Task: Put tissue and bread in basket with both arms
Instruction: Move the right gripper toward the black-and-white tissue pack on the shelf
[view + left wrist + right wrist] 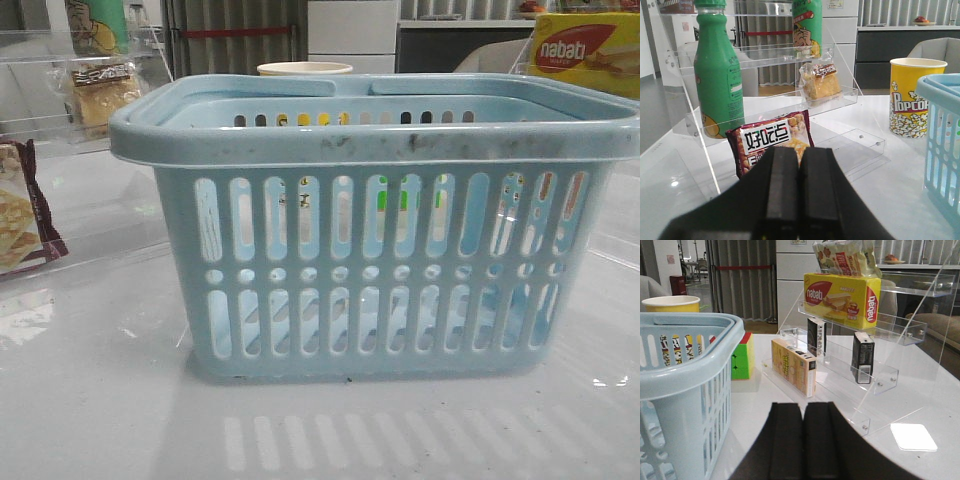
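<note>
The light-blue basket (375, 140) stands mid-table and looks empty; it also shows in the left wrist view (945, 145) and the right wrist view (685, 375). The bread (821, 82), in clear wrap with a dark label, lies on the left clear shelf (100, 95). Two small black tissue packs (862, 357) (816, 336) stand upright on the right clear shelf. My left gripper (799, 150) is shut and empty, well short of the bread. My right gripper (803, 405) is shut and empty, short of the tissue packs. Neither gripper shows in the front view.
A maroon-edged snack packet (772, 142) stands between the left gripper and the bread, and a green bottle off to the left. A popcorn cup (912, 97) is behind the basket. A nabati box (842, 295), a yellow carton (794, 365) and a colour cube (741, 357) are on the right.
</note>
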